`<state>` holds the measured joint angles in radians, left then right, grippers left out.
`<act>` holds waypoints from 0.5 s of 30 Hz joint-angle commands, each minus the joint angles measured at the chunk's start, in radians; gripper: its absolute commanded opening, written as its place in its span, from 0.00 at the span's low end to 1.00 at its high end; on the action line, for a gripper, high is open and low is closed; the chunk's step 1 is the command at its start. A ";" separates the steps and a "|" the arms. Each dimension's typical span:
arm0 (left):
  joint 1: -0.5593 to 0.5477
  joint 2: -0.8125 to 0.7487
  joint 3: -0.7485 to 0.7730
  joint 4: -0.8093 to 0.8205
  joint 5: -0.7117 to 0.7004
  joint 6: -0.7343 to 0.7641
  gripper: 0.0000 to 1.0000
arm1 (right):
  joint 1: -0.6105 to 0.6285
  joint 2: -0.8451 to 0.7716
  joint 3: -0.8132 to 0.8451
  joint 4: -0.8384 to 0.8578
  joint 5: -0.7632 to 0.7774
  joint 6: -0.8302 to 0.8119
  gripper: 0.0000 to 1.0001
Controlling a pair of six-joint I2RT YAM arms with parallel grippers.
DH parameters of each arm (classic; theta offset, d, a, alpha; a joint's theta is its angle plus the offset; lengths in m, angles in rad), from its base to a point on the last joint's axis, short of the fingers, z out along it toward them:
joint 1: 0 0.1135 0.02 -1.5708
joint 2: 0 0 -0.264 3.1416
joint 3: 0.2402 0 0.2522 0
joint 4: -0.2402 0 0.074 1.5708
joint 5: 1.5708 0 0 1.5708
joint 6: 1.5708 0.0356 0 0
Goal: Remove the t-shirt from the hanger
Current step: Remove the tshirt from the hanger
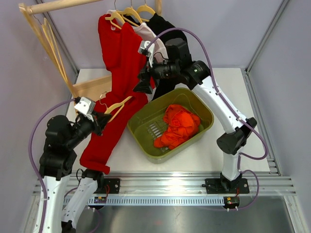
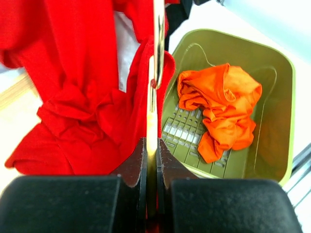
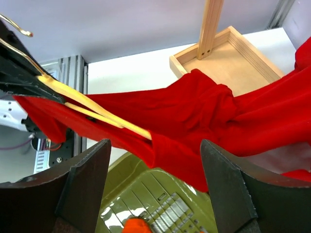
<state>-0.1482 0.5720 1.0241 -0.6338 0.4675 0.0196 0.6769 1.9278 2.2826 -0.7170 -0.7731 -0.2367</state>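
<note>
The red t-shirt (image 1: 104,141) lies slumped from the table up toward the rack, still threaded on a pale wooden hanger (image 1: 118,106). My left gripper (image 1: 103,121) is shut on that hanger's end; in the left wrist view the hanger (image 2: 154,97) runs straight out from between the closed jaws, with red cloth (image 2: 82,121) to its left. My right gripper (image 1: 142,85) hovers over the basket's far-left rim, open. In its wrist view the shirt (image 3: 194,121) and hanger (image 3: 92,107) hang just beyond the spread fingers (image 3: 85,184), and nothing is between them.
An olive plastic basket (image 1: 204,104) holding a crumpled orange garment (image 1: 179,126) sits mid-table. Behind stands a wooden rack with a tray base (image 1: 92,87), another red garment (image 1: 119,46), a black one (image 1: 163,24) and spare hangers (image 1: 51,43).
</note>
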 commanded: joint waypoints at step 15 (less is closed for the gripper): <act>0.002 -0.058 0.028 0.065 -0.153 -0.276 0.00 | 0.197 0.094 0.095 -0.093 0.636 -0.061 0.80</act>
<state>-0.1482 0.5308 1.0241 -0.6346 0.3431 -0.2142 0.8597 2.0003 2.3138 -0.7971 -0.2604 -0.2596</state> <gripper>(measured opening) 0.047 0.805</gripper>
